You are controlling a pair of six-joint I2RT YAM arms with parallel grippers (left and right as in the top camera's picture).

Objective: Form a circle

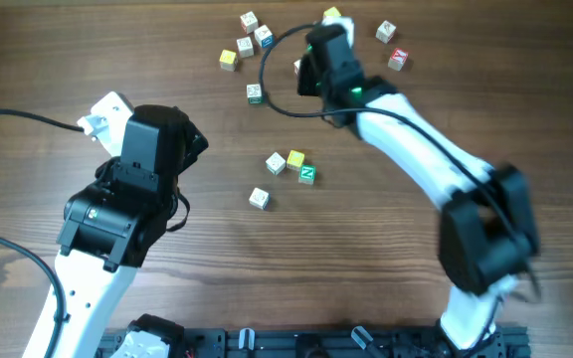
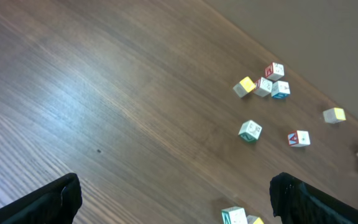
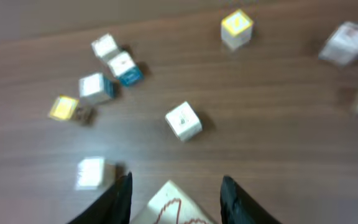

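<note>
The white wooden cube with a red drawing [image 3: 174,208], between the fingers of the right gripper [image 3: 176,182], is cut off by the bottom edge. The pale cube [image 3: 347,42] near the right edge is blurred, its letter unreadable.

The right gripper [image 3: 176,180] shows two dark fingers flanking a red-marked white cube [image 3: 173,208] at the lower edge; contact cannot be confirmed. On the wooden table [image 3: 278,143] beyond lie a single white cube [image 3: 183,120], a yellow-topped cube [image 3: 237,28] farther off, and a loose cluster of cubes [image 3: 107,71] at left.
</note>
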